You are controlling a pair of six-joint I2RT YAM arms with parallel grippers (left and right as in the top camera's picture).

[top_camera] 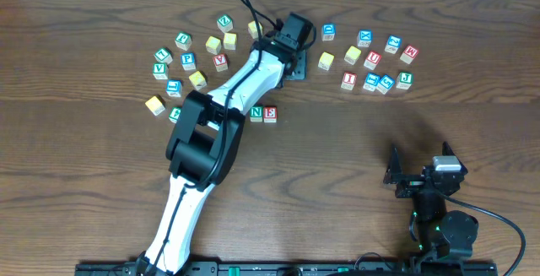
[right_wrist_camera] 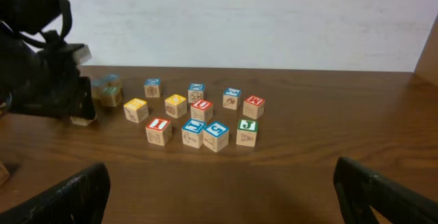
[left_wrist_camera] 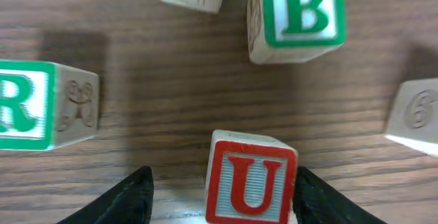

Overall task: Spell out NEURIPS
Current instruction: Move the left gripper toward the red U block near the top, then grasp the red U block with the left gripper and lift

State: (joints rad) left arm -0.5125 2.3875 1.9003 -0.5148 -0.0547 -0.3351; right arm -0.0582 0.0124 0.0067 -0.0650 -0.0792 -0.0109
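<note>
Red U cube (left_wrist_camera: 252,183) sits closest in the left wrist view, upright on the worktop (left_wrist_camera: 171,114) between the fingers of the left gripper (left_wrist_camera: 224,177). That gripper is partly open and not clamped on it. A gap shows on the cube's left side, and the right finger lies just beside the cube; I cannot tell whether it touches. Left of it stands a green R cube (left_wrist_camera: 24,104), and up to the right a green B cube (left_wrist_camera: 301,15).

From overhead, a loose group of cubes lies at the left, a blue P cube (top_camera: 188,60) among them. Near the middle, a green N cube (top_camera: 256,113) and a red E cube (top_camera: 270,114) stand side by side, touching. Further right is a second group with a red I cube (top_camera: 348,80) and a green J cube (top_camera: 404,79). At the far right, well apart from every cube, the right gripper (top_camera: 420,159) is spread wide with nothing in it.
</note>
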